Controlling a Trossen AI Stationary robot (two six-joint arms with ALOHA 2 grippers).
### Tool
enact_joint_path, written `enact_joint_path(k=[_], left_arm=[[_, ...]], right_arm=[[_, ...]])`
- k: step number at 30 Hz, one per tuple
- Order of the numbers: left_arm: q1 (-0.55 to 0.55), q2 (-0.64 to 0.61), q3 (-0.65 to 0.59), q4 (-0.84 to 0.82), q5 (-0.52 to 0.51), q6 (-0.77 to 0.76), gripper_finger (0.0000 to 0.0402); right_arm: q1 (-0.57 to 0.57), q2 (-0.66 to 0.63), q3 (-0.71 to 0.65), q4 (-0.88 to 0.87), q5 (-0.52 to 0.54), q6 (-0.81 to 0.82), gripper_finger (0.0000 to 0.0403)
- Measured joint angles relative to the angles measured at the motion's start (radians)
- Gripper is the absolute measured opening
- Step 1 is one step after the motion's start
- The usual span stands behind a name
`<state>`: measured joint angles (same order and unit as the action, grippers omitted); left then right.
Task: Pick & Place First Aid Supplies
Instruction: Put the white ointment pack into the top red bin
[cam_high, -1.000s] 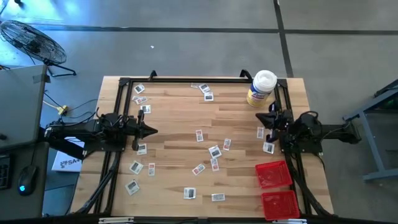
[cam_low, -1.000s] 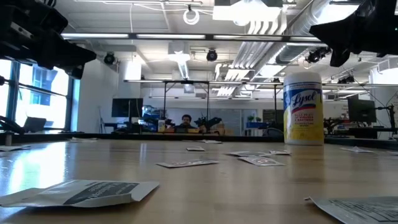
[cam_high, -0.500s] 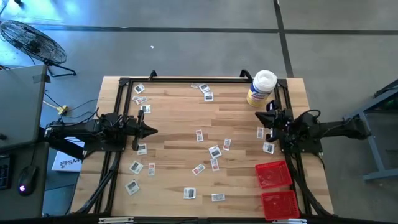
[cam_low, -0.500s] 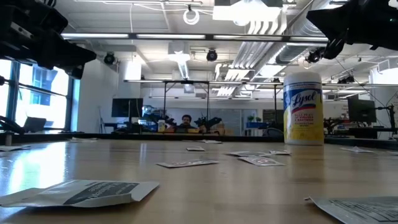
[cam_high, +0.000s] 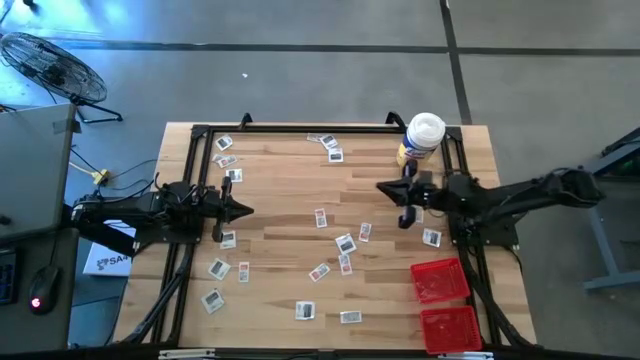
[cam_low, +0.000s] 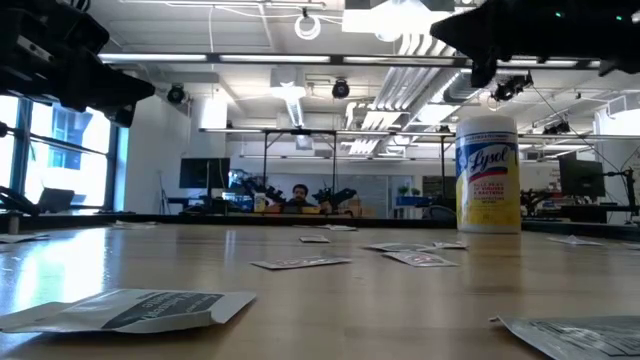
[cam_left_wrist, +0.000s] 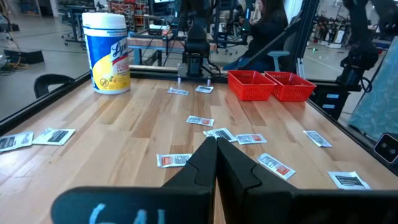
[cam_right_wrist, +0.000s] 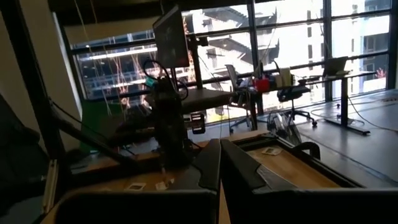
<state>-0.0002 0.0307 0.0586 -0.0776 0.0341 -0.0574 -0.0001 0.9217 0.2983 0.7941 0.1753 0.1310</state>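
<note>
Pale wood table (cam_high: 380, 170), black rail frame along its edges, grey floor around; open workspace with windows beyond. First aid packets (cam_high: 345, 243) scattered flat across the middle and left of the top, none held. Two red trays (cam_high: 440, 280) at the near right edge; wipes jar (cam_high: 420, 142) at the far right corner. Left gripper (cam_high: 246, 211) shut, empty, at the left edge. Right gripper (cam_high: 383, 186) shut, empty, above bare wood beside the jar.

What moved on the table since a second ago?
The right arm swung out from its side toward the middle of the table, carrying its shut, empty end effector over the wood near the yellow wipes jar. Nothing was picked up. The left end effector stayed shut at its side, and the packets and red trays did not move.
</note>
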Motion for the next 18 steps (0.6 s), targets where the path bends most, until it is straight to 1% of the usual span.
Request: enact_joint_path(k=[7, 11, 14, 18], left_arm=[[0.000, 0.000, 0.000, 0.000, 0.000, 0.000, 0.0001], [0.000, 0.000, 0.000, 0.000, 0.000, 0.000, 0.0001], [0.000, 0.000, 0.000, 0.000, 0.000, 0.000, 0.0001], [0.000, 0.000, 0.000, 0.000, 0.000, 0.000, 0.0001]], right_arm=[[-0.029, 0.219, 0.161, -0.016, -0.004, 0.000, 0.0000], [-0.047, 0.322, 0.259, -0.086, -0.035, 0.000, 0.0001], [-0.058, 0.387, 0.343, -0.194, -0.061, 0.000, 0.0012], [-0.069, 0.466, 0.465, -0.393, -0.069, 0.000, 0.0042]])
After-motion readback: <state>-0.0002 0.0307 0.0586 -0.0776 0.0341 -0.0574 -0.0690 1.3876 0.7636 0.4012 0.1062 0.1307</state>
